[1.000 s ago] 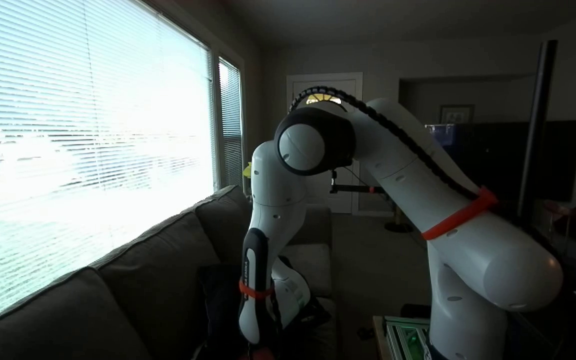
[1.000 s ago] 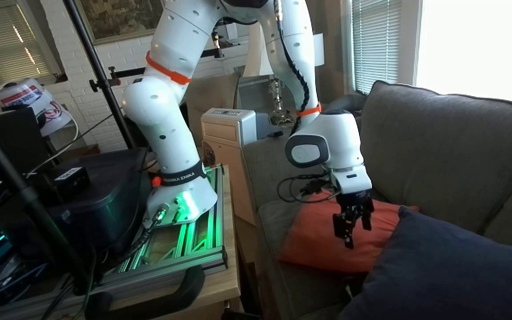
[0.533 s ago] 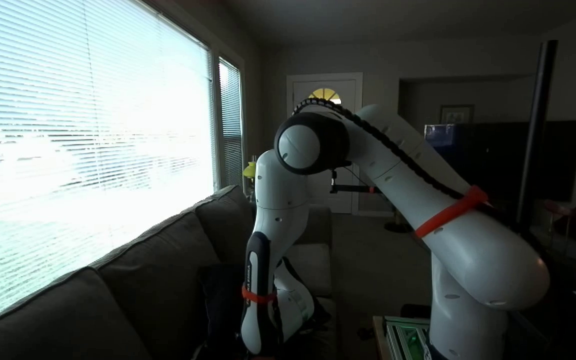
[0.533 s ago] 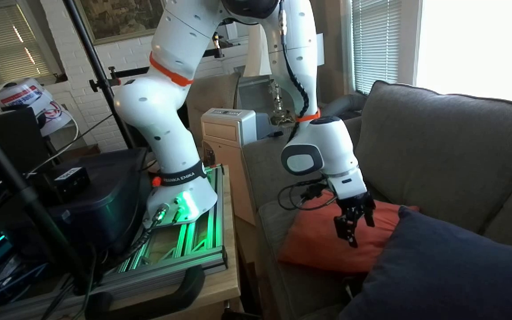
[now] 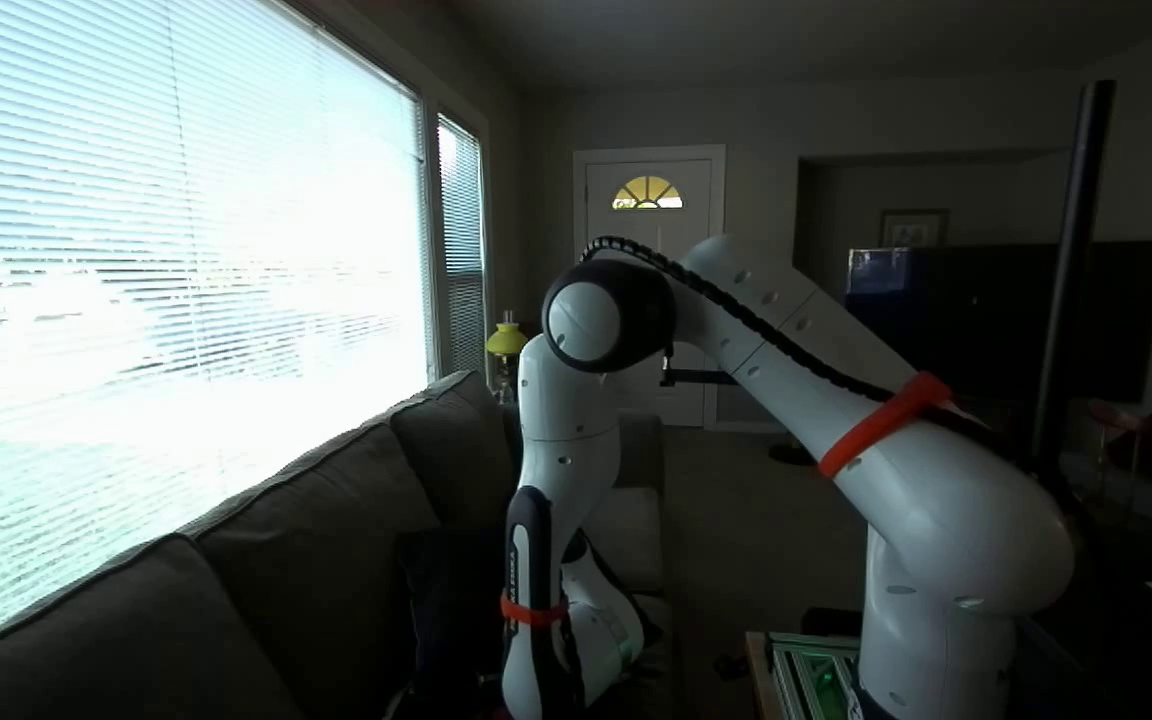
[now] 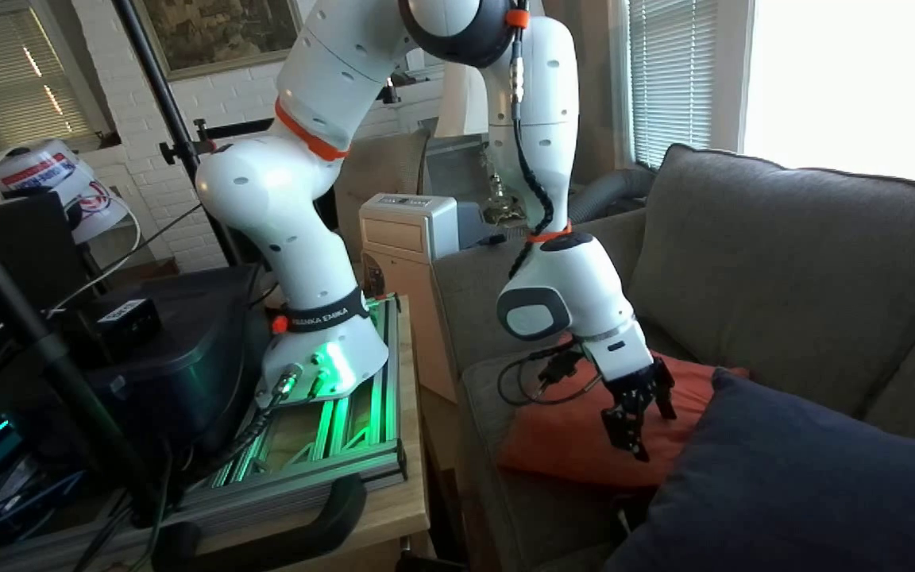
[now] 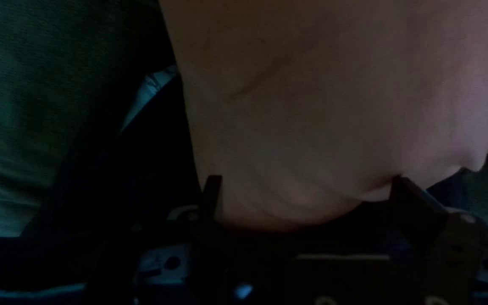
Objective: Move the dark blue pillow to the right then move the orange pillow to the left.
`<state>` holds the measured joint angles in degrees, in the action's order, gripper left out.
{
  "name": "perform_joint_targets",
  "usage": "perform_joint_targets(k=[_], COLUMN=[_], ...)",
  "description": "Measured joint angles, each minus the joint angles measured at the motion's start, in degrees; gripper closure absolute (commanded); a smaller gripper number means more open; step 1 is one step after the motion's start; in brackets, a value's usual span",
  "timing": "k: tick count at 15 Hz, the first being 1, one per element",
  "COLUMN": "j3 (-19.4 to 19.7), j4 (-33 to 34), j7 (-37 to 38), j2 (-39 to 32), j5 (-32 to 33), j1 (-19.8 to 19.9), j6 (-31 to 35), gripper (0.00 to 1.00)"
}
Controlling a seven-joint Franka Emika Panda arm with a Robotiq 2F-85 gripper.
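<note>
Over the orange pillow (image 6: 565, 437) (probably light, soft, quick to fold), with gripper (image 7: 306, 182) spread wide: best pinched by an edge.

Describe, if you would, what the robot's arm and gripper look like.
The arm is glossy white and rounded, with orange-red bands, a black ribbed cable along it and a black collar reading FRANKA EMIKA. The gripper is black, with two fingers.

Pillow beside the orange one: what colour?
Dark blue, plain. The pillow shows best in an exterior view, at lower right.
</note>
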<state>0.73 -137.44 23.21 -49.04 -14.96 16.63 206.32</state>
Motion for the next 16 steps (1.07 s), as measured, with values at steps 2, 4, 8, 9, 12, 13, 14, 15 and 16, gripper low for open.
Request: perform_joint_targets(k=[2,4,8,9,12,13,14,15,16], j3=[-0.80,-1.04,-1.10,-1.10,-1.16,-1.28,-1.52,-1.76,-2.11], j4=[0.60,1.41,2.96,3.14,3.29,3.32,3.34,3.35,3.37], j7=[-0.01,-0.07,-0.57,-0.59,-0.58,-0.58,-0.56,-0.54,-0.53], j2=[-1.79,-3.48,-5.50,-5.61,-5.44,-5.18,-4.76,-4.22,-3.51], j5=[1.71,3.11,3.50,3.35,2.59,2.30,2.04,1.92,1.91], j1=[1.18,1.83,2.09,2.05,1.69,1.56,1.54,1.55,1.69], j6=[1.73,2.75,3.42,3.42,2.73,2.01,0.84,-0.64,-2.62], gripper=[0.27,0.44,0.73,0.81,0.99,1.00,0.98,0.97,1.00])
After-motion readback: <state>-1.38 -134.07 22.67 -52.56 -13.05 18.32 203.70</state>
